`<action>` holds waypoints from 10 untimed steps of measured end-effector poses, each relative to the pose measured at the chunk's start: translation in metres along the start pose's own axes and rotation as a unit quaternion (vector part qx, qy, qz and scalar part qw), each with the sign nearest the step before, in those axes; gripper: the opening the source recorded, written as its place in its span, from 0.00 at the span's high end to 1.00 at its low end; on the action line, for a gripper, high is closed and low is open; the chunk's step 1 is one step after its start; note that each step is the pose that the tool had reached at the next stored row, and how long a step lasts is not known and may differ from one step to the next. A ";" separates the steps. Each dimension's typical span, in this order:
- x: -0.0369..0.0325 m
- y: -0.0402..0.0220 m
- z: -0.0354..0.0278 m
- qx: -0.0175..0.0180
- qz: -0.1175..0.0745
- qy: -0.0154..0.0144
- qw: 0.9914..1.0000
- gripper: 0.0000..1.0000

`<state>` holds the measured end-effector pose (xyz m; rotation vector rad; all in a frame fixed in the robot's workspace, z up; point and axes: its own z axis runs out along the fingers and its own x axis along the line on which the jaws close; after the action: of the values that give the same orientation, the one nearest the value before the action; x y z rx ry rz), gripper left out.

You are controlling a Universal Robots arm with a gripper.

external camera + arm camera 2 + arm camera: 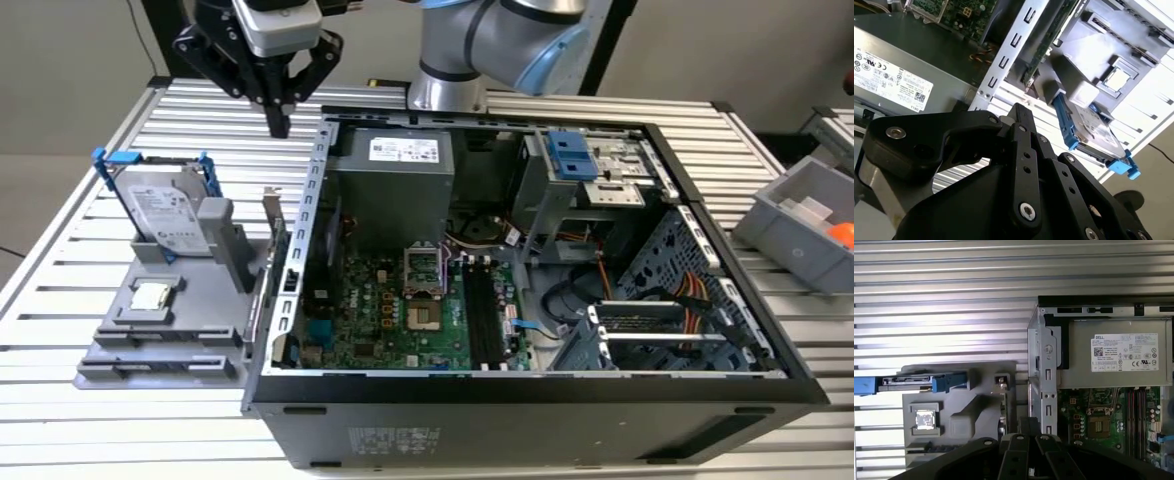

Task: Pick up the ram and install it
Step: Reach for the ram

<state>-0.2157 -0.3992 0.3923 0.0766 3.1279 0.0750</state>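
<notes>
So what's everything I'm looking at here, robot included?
table: one, silver, slatted, under everything
computer case: one, black and silver, side open, middle of the table
motherboard: one, green, on the case floor
power supply: one, grey box, far end of the case
holder: one, grey, beside the case at the exterior view's left
hard drive: one, silver in a blue frame, upright on the holder
processor chip: one, small silver square, flat on the holder
expansion card: one, greenish, upright on the holder's case side
bin: one, grey, exterior view's right edge
robot arm: one, silver with blue caps, behind the case
claw: one, black, shut, empty, above the holder's far end
</notes>
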 end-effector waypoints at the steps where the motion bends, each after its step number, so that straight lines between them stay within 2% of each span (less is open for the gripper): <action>1: 0.0007 0.0000 0.0000 0.000 0.000 0.000 1.000 1.00; 10: 0.0065 -0.0003 0.0000 0.000 -0.001 0.000 1.000 1.00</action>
<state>-0.2222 -0.3992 0.3922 0.0725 3.1281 0.0750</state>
